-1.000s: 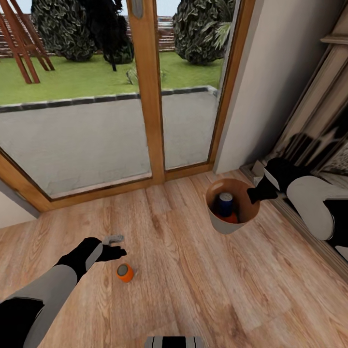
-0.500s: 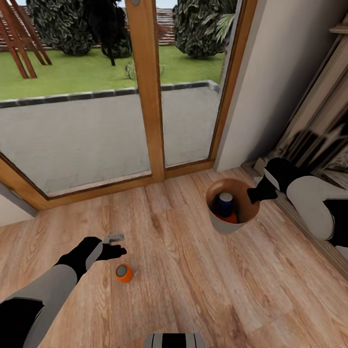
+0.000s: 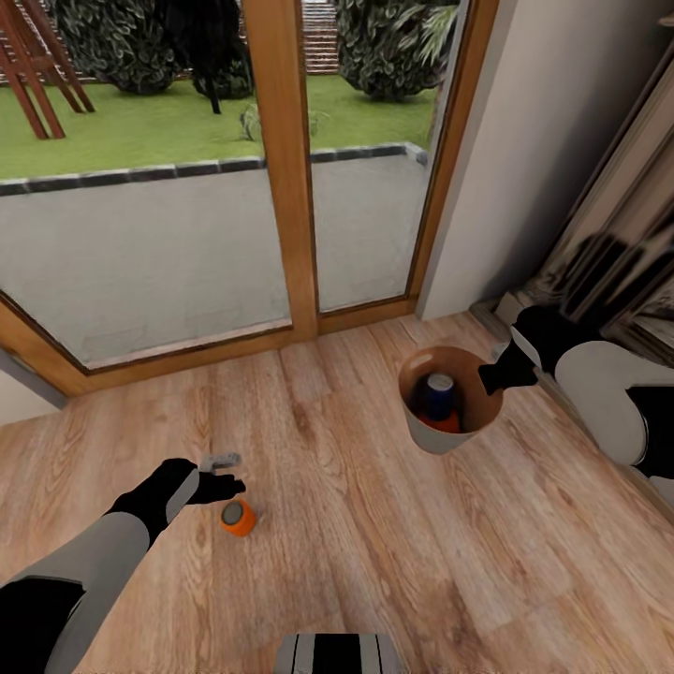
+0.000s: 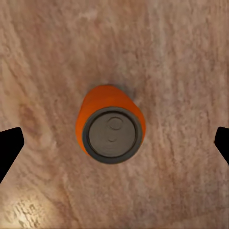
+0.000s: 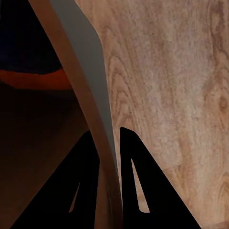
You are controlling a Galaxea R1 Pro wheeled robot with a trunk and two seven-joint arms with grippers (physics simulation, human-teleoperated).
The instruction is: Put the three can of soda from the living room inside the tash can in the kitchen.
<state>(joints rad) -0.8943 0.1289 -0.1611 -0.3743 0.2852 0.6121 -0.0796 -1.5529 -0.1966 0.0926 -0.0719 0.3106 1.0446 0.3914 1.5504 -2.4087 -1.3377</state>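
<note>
An orange can of soda (image 3: 239, 516) stands upright on the wood floor, silver top up. My left gripper (image 3: 227, 475) hovers open just above and behind it. In the left wrist view the can (image 4: 110, 129) sits centred between the two spread fingertips (image 4: 9, 148). The tash can (image 3: 440, 432) is to the right, with a blue can (image 3: 437, 393) and an orange can (image 3: 446, 421) inside. My right gripper (image 3: 491, 377) is shut on its rim; the right wrist view shows the bin wall (image 5: 81, 71) pinched between the fingers (image 5: 138, 191).
A glass door with a wooden frame (image 3: 285, 187) runs along the back, with a patio and lawn beyond. A white wall (image 3: 534, 159) and dark cabinet fronts (image 3: 608, 271) close off the right side. Wood floor (image 3: 356, 552) spreads in front of my base (image 3: 337, 653).
The view has shifted: the door frame and floor slid up the picture. The orange can on the floor now lies nearer my left gripper. The bin stays in my right gripper.
</note>
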